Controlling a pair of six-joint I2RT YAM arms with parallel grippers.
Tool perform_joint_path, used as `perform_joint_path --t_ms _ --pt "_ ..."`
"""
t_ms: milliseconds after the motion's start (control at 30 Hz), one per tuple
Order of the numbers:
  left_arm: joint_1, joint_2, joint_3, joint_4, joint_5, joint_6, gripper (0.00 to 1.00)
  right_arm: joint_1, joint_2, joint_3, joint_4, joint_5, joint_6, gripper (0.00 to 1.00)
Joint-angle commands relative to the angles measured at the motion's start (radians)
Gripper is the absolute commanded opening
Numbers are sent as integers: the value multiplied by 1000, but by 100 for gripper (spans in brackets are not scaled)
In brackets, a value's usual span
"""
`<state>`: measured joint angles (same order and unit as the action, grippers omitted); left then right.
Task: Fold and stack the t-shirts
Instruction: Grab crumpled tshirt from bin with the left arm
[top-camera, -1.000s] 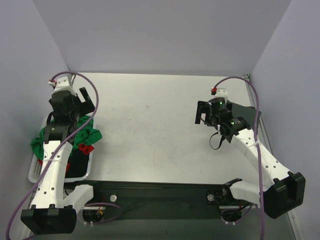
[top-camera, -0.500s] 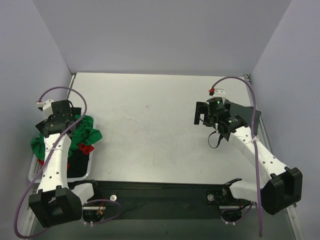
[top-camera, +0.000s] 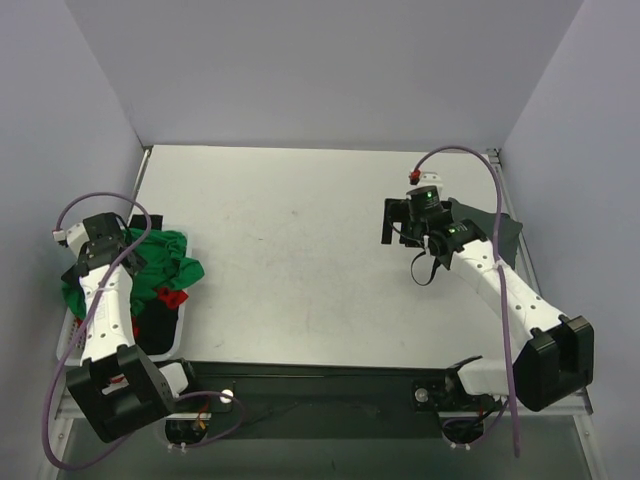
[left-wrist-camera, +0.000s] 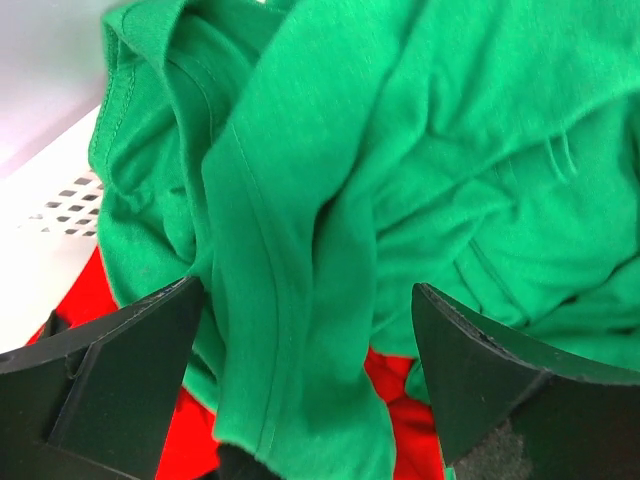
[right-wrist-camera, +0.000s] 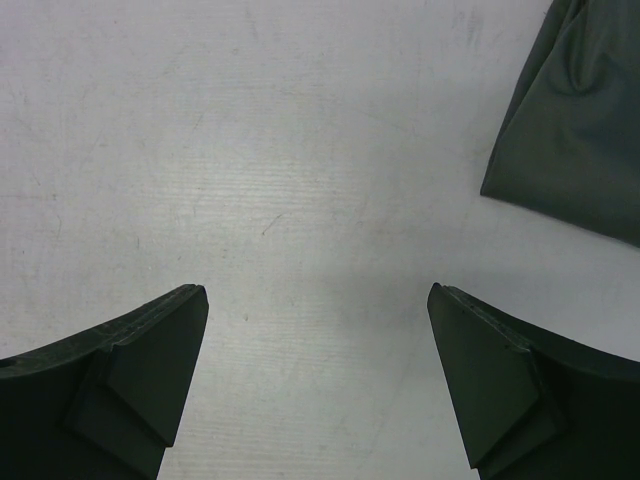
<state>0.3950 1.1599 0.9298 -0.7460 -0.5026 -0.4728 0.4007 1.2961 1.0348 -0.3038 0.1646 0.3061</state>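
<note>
From above, my left arm is covering much of the white lattice basket (top-camera: 70, 345) at the left edge of the table (top-camera: 290, 250), so only parts of the pile inside are showing. The green t-shirt (left-wrist-camera: 400, 150) is lying crumpled on top and is spilling over the basket's right rim. The red t-shirt (left-wrist-camera: 150, 440) is peeking out from under it in small patches. Something dark is lying deeper in the basket, and I cannot tell what it is. My left wrist view is cutting off both shirts at its edges, and only a piece of the basket wall is appearing at the left.

The dark grey t-shirt (right-wrist-camera: 585, 130) is lying at the right edge of the table, partly behind my right arm in the view from above. My right wrist camera is catching only one corner of it, at the upper right.

My left gripper (left-wrist-camera: 305, 300) is hanging over the basket with its fingers spread wide. A long fold of the green t-shirt is running down between them. I am not pinching it, and I cannot tell whether the cloth is brushing my left finger.

My right gripper (right-wrist-camera: 315, 295) is hovering over bare table, also with its fingers spread wide and holding nothing. The dark grey t-shirt is lying beyond its right finger, apart from it.
</note>
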Motion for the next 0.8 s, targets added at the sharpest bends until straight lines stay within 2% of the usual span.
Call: perform_joint_path --t_ms 0,100,133,333,367,433,467,667,767 --pt "34 12 -5 89 50 -32 97 4 23 60 -20 -14 -10 99" --pt "33 37 -26 117 94 -32 88 6 42 77 -26 -19 -9 98" --pt "33 44 -29 122 107 -33 76 4 49 83 -26 -19 -9 98" --pt "33 11 -40 154 179 -29 34 6 60 93 -27 -11 -12 98" --pt "33 4 -33 152 188 -29 20 3 63 94 -27 -11 -12 98" --pt "30 -21 3 146 246 -33 3 3 63 96 -29 -8 -15 98" --pt "24 -31 16 146 265 -44 0 3 62 94 -29 -7 -16 98" --pt "-73 -129 148 211 288 -118 0 4 63 96 -31 -2 -22 98" --pt "-168 -150 251 272 282 -113 0 3 62 90 -29 4 -22 98"
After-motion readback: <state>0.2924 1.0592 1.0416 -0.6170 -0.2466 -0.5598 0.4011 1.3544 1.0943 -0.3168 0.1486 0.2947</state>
